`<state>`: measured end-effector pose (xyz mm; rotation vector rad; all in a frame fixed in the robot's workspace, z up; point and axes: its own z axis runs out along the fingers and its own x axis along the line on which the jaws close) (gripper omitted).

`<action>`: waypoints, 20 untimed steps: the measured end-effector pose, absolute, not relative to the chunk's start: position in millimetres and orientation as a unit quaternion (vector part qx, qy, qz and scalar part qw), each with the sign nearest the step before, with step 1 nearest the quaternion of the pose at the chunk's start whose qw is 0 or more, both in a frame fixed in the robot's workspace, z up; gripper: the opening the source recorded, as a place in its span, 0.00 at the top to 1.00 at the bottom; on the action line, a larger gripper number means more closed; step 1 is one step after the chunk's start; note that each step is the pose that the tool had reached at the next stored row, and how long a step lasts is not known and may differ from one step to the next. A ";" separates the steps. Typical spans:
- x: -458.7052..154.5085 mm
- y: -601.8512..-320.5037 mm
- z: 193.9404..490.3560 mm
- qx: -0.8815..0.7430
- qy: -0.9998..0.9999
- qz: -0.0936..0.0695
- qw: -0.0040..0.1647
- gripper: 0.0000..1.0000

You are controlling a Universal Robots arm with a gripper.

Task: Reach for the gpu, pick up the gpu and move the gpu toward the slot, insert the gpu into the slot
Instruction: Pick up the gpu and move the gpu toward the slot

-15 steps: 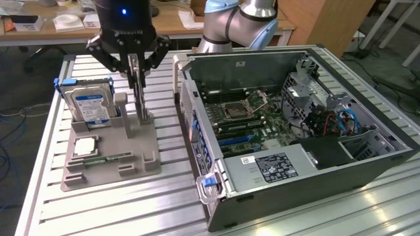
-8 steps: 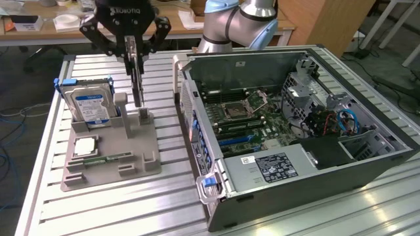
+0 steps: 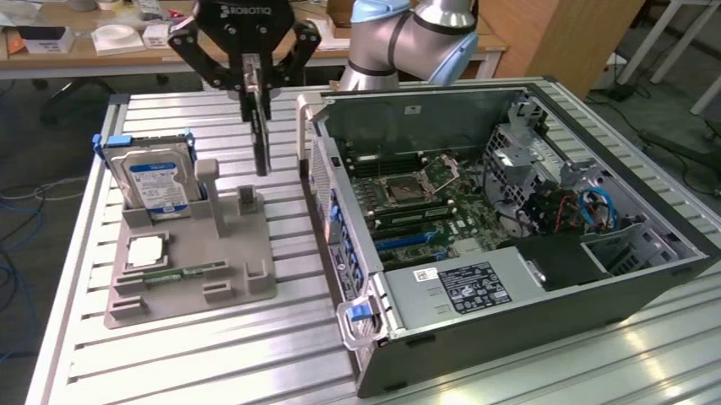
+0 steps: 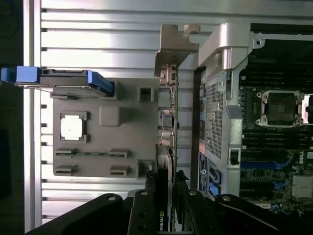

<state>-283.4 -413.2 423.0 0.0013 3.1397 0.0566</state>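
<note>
The gripper (image 3: 257,91) is clamping its fingers (image 4: 146,208) on the top edge of the gpu (image 3: 262,139), which is hanging edge-on and upright in the air. In the wrist view the gripper (image 4: 165,196) is pinching the thin card (image 4: 166,147), whose silver bracket (image 4: 174,45) is sitting at the far end. The card is hovering over the grey holder (image 3: 192,283), between the hard drive (image 3: 158,181) standing in that holder and the open computer case (image 3: 338,245). The motherboard (image 3: 423,202) is lying exposed inside the case, on the exterior view's right of the card.
</note>
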 end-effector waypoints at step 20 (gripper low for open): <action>-211.7 -413.4 426.1 0.000 1.000 0.018 -0.001 0.74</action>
